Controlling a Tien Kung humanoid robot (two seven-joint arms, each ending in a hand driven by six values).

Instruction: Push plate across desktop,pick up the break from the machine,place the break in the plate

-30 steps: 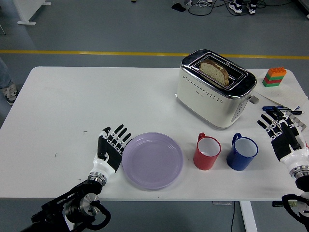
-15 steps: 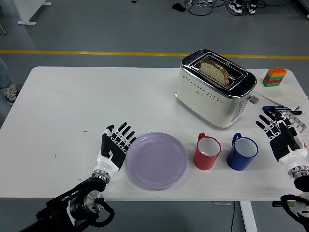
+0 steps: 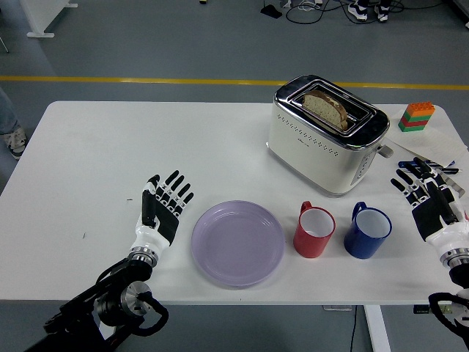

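Observation:
A lilac plate (image 3: 237, 243) lies on the white table (image 3: 110, 154) near its front edge. A slice of bread (image 3: 325, 108) stands in the slot of the cream and chrome toaster (image 3: 327, 135) at the back right. My left hand (image 3: 163, 205) is open just above the table a little to the left of the plate, apart from it, fingers spread. My right hand (image 3: 426, 199) is open at the right edge, beside the blue mug, holding nothing.
A red mug (image 3: 314, 230) and a blue mug (image 3: 367, 231) stand just right of the plate, in front of the toaster. A stack of coloured blocks (image 3: 416, 116) sits at the back right. Papers and pens (image 3: 429, 163) lie by the right hand.
The plate slid a little to the right, pushed by my left hand. The left hand has since drawn back to the left, off the plate. The right hand barely moved.

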